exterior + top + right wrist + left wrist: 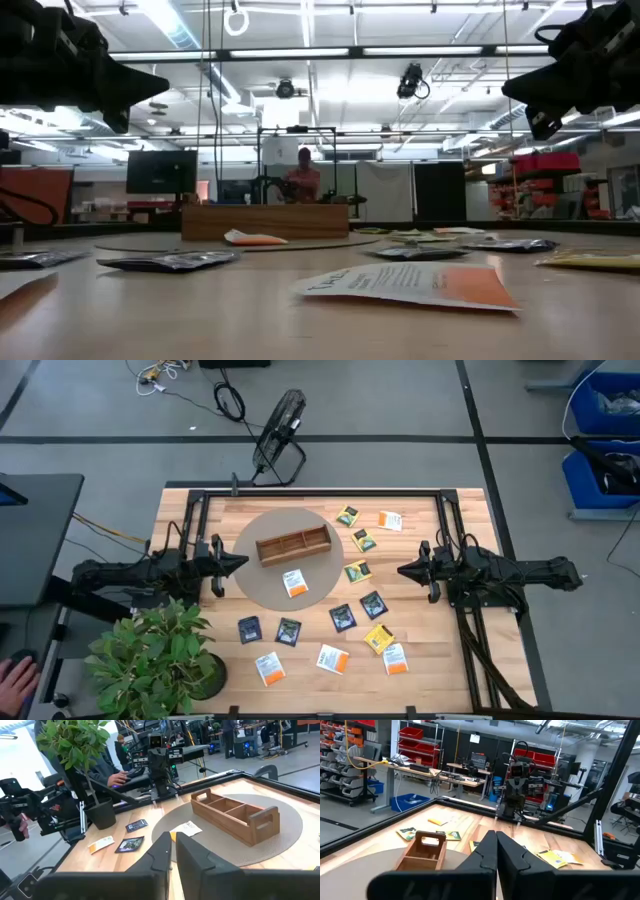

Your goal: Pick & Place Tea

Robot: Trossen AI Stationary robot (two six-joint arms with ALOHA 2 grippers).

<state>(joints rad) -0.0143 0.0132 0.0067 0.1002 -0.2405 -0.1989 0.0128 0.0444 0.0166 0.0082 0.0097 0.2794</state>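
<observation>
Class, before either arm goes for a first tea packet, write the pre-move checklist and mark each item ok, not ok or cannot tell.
1. Wooden tray compartments empty: ok.
2. Tea packets lying loose on the table, none held: ok.
3. Left tool shut, must open to grasp: not ok.
4. Right tool nearly shut, holding nothing: not ok.
5. One white-orange packet on the round mat beside the tray: ok.
6. Potted plant clear of left arm's path: cannot tell.

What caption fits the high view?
Both grippers, left and right, hover empty beside the wooden tray, tea packets scattered.
</observation>
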